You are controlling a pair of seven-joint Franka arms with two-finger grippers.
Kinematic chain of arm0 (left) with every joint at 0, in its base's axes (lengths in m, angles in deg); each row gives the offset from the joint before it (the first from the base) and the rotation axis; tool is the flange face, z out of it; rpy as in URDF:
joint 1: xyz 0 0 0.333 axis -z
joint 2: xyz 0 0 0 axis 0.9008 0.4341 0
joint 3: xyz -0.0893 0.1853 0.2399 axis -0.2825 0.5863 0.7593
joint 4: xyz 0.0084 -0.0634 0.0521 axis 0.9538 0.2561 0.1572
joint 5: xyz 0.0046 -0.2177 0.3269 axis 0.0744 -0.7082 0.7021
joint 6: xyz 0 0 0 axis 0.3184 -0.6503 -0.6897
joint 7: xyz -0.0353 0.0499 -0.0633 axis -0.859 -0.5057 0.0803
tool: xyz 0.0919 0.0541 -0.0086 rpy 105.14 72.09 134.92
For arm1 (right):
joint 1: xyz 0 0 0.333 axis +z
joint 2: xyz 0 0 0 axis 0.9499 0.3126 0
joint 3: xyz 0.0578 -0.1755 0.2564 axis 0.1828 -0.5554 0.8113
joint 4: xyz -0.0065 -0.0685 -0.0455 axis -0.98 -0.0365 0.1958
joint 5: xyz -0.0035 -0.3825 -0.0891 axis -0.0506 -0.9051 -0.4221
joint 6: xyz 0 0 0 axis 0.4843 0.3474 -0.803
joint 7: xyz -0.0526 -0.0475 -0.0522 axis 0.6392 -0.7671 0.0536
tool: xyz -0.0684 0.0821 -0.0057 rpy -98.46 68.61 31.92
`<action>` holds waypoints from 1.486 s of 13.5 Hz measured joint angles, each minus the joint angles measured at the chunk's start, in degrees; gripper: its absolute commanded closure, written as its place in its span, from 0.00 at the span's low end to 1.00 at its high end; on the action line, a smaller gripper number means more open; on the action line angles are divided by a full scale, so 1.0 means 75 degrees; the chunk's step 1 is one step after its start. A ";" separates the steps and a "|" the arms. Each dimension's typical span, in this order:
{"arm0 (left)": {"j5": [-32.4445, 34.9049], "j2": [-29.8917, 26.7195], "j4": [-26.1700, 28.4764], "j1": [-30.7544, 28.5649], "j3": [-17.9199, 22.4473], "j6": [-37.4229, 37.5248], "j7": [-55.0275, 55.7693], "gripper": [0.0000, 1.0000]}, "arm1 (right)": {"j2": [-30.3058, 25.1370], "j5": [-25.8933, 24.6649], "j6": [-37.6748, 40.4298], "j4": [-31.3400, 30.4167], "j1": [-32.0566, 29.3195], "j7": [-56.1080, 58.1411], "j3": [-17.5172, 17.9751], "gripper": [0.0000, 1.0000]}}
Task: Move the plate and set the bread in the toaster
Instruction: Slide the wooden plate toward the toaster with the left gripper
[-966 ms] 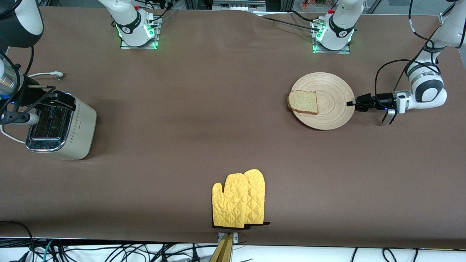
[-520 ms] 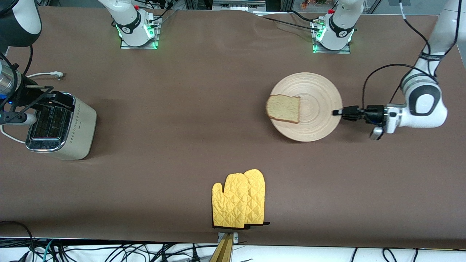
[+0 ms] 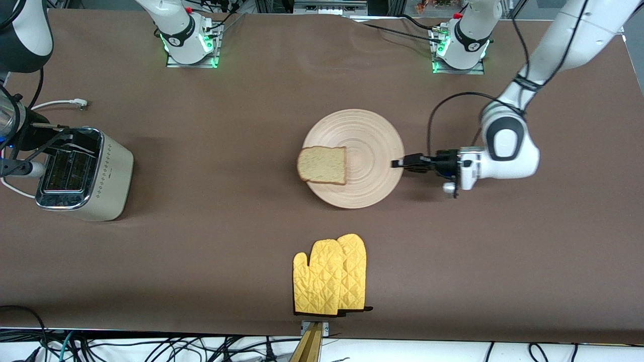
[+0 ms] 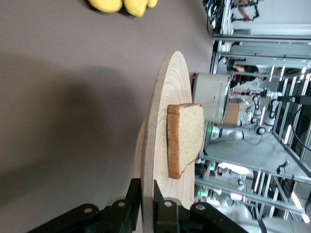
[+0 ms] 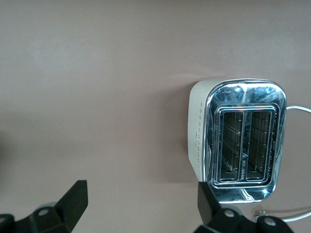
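Left gripper [image 3: 398, 163], mid-frame in front view, had jaws pinched on plate [image 3: 367, 146] rim. Bread [image 3: 322, 164] overhung the edge & could slide off w/ a jerk. Right gripper [image 5: 141, 206], jaws wide & empty, over toaster [image 3: 83, 173], frame's left edge.
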 measured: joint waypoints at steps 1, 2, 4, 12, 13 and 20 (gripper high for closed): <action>-0.0684 0.0115 0.0021 0.0461 -0.0002 -0.0423 -0.0535 1.00 | 0.0021 0.0042 0.0000 0.0001 0.0002 0.0000 0.0002 0.00; -0.1374 0.0287 0.0060 0.0801 0.0003 -0.0767 -0.1246 1.00 | 0.0037 0.0062 0.0000 0.0002 -0.0003 0.0000 0.0002 0.00; -0.2856 0.0795 0.0198 0.1204 0.0019 -0.1141 -0.3131 1.00 | 0.0098 0.0071 -0.0001 0.0003 -0.0040 0.0000 0.0001 0.00; -0.4386 0.1547 0.0121 0.1902 0.0342 -0.1410 -0.5152 1.00 | 0.0571 0.0080 0.0016 0.0002 -0.0034 0.0012 0.0015 0.00; -0.4386 0.1552 0.0103 0.2054 0.0473 -0.1416 -0.5152 1.00 | 0.0633 0.0080 0.0065 0.0001 -0.0014 0.0019 0.0040 0.00; -0.4559 0.1580 -0.0105 0.2344 0.0652 -0.1432 -0.5140 0.00 | 0.1084 0.0247 0.0214 -0.0018 0.0213 0.0006 0.0067 0.00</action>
